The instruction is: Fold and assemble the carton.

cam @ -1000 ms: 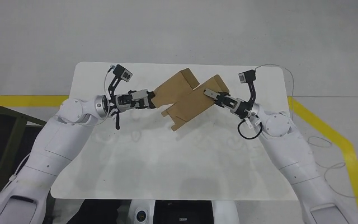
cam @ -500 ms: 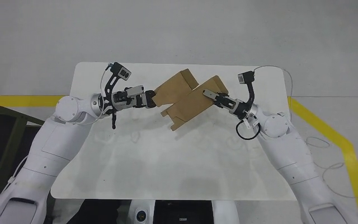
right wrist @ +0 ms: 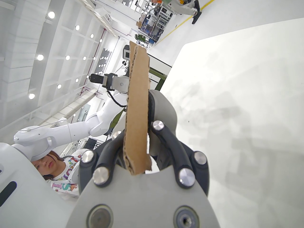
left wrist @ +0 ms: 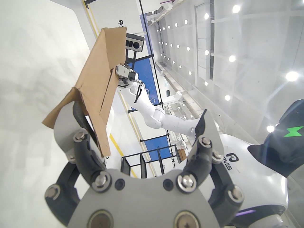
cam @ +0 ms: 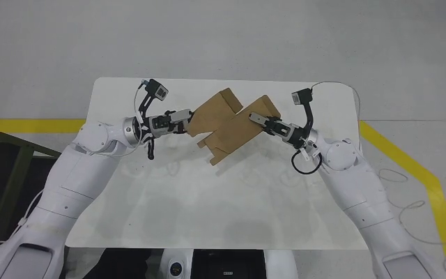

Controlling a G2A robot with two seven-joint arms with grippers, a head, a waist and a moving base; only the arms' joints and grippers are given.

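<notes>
Carton point(cam: 230, 129) sits upper middle of the top view, held over the surface point(cam: 209, 209) and pretty much unfolded. Right pincer point(cam: 256, 117) is clamped on its edge. Left pincer point(cam: 187, 123) gapes open, one finger against the cardboard. Looks like nearly all the folding's left.

the table point(cam: 125, 209) is seen from high above, straight down, by the top camera. each wrist camera is placed close behind its own gripper, the left gripper point(left wrist: 141, 110) or the right gripper point(right wrist: 142, 110), and is turned along the fingers. the carton point(cam: 230, 131) is shared by all three views.
</notes>
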